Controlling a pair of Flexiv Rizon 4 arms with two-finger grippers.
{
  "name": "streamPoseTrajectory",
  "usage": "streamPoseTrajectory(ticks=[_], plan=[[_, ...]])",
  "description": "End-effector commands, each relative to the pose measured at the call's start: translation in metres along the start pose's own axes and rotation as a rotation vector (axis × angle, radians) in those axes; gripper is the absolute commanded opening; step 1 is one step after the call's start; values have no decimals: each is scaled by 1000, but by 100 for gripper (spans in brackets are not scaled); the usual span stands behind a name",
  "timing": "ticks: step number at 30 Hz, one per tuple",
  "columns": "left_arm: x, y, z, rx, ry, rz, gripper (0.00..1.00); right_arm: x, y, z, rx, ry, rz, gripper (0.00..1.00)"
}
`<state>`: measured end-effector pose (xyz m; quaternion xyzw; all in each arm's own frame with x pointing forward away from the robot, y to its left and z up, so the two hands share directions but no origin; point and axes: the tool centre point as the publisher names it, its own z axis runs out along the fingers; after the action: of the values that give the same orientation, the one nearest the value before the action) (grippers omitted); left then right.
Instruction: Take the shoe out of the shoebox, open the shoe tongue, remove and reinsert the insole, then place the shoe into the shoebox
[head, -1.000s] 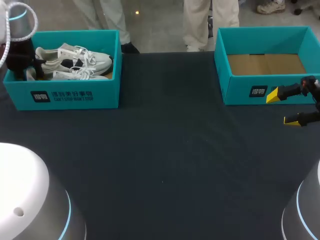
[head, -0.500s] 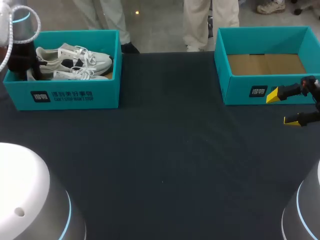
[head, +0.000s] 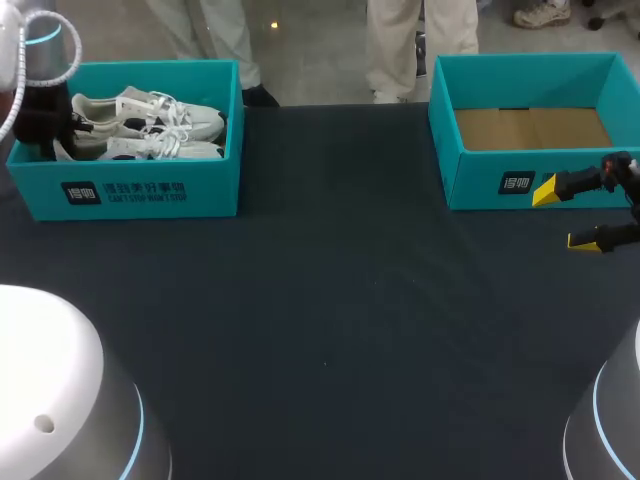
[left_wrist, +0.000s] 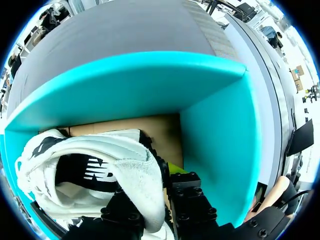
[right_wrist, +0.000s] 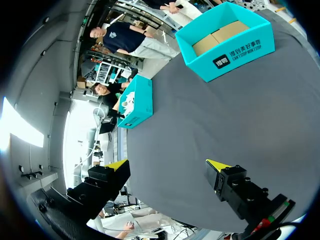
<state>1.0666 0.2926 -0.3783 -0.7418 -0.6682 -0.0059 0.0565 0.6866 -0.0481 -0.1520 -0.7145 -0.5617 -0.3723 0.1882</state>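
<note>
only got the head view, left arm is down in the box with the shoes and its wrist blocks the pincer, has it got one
observer: yes, in the left wrist view the left pincer is shut on a white shoe, pinching its padded heel collar.
operator: both fingers outside the shoe or one in it
observer: one goes down inside the opening. the other stands behind the heel, where its yellow fingertip shows by the cardboard floor.
operator: is that outer finger rubbing the box wall
observer: it stands close beside the teal end wall of the shoebox. whether they touch cannot be told.
</note>
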Motion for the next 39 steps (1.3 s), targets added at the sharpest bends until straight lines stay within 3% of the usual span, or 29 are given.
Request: streamPoseTrajectory(ticks=[1, 13, 25, 39], plan=[[3, -1, -4, -3, 1, 4, 0, 0, -2, 0, -3, -2, 1, 100], [6, -8, -36, 32, -15, 3, 0, 0, -2, 0, -3, -2, 1, 100], [11, -20, -93, -43, -17, -56, 0, 0, -2, 0, -3, -2, 1, 100], [15, -29, -134, -77, -56, -80, 0, 0, -2, 0, -3, -2, 1, 100]])
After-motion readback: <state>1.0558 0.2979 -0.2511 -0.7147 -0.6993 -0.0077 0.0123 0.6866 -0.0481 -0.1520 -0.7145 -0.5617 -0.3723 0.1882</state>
